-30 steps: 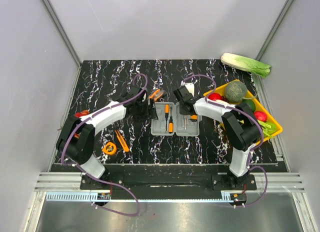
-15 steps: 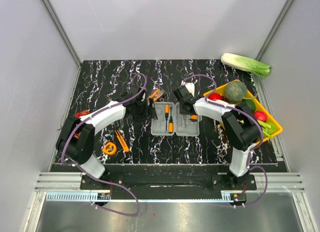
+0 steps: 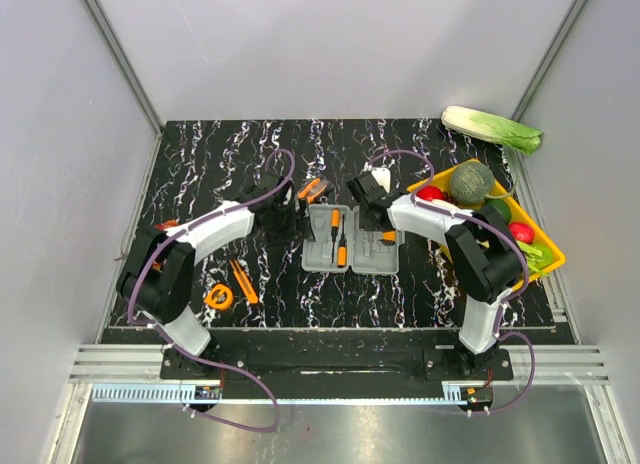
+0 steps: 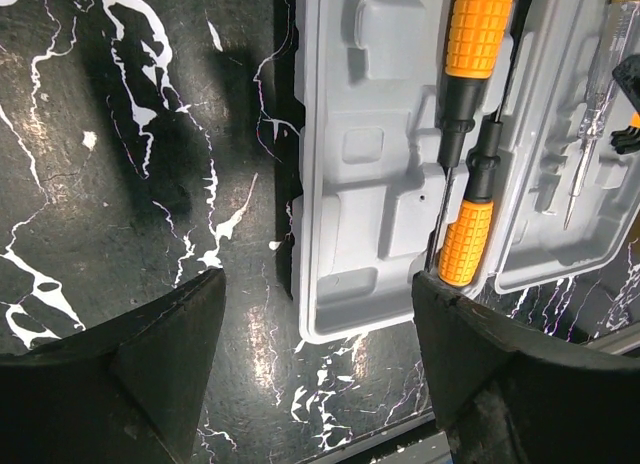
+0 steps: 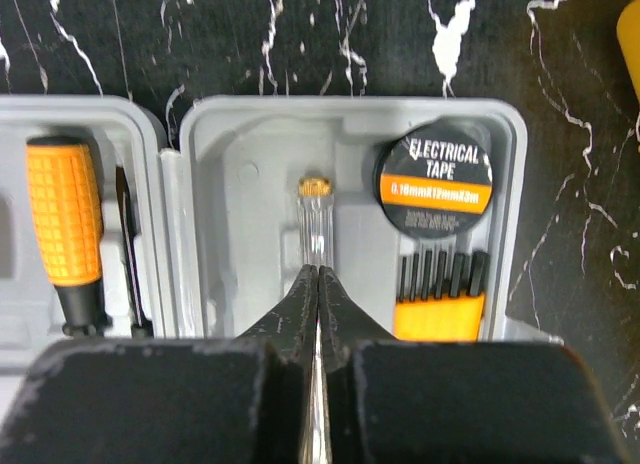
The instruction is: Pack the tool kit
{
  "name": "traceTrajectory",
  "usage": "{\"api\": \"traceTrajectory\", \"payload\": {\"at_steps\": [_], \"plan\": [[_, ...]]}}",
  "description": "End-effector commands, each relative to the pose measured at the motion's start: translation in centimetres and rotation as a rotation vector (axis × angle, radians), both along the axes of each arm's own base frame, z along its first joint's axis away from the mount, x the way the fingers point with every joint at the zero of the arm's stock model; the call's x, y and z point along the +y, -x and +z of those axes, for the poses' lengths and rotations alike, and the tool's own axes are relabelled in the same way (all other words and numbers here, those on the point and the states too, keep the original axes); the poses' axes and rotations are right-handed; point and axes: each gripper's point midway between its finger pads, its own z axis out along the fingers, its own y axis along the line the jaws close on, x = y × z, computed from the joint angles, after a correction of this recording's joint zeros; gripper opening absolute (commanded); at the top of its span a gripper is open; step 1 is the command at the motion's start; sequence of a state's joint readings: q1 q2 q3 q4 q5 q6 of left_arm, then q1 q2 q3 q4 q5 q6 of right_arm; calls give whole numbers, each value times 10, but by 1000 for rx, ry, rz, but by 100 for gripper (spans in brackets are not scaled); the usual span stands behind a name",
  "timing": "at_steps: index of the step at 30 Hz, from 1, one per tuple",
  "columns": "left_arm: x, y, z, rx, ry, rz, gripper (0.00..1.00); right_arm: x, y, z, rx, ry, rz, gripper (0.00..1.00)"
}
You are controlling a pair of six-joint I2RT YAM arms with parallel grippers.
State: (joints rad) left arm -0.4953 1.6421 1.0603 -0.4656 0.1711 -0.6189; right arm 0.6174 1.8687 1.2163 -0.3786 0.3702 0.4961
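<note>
From above, you have the open grey case (image 3: 352, 240) lying flat in the middle of the tabletop (image 3: 420, 154). The left gripper (image 3: 285, 220) is just beside its left edge and the right gripper (image 3: 372, 210) is over its right half. Orange pliers (image 3: 312, 190) lie just off the case's far left corner. An orange knife (image 3: 243, 281) and a tape measure (image 3: 219, 297) sit near left, well apart from the case. At the right edge is a yellow tray (image 3: 548, 254) of vegetables, with a cabbage (image 3: 492, 129) on the tabletop beyond it. In your left wrist view the jaws are spread and hold nothing, with bare tabletop and the case's left rim between them. That half holds a large screwdriver (image 4: 478, 29) and a small screwdriver (image 4: 465, 239) lying lengthwise beside the hinge, and a clear tester (image 4: 590, 114) lies in the other half. In your right wrist view the jaws are pressed together, their tips meeting over the tester's shaft; you cannot tell whether they pinch it. Right of the tester in the same half sit a roll of electrical tape (image 5: 437, 179) and, just below it with a small gap between, a black-and-orange bit set (image 5: 437, 294).
</note>
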Motion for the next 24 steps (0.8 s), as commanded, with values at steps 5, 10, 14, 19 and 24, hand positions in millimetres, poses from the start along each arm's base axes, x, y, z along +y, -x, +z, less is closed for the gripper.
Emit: {"api": "traceTrajectory", "payload": {"at_steps": [5, 10, 14, 19, 24], "plan": [[-18, -34, 46, -128, 84, -5, 77, -1, 13, 36, 7, -35, -23, 13], [-29, -51, 72, -192, 116, -24, 77, 3, 7, 73, -53, -77, -18, 19], [-55, -62, 87, -233, 196, -83, 73, 2, 24, 80, -27, -124, -8, 19], [-107, -69, 96, -284, 263, -208, 57, -1, 58, 71, 39, -208, -13, 19], [-153, -78, 83, -297, 281, -269, 47, 0, 78, 54, 70, -280, -9, 19]]}}
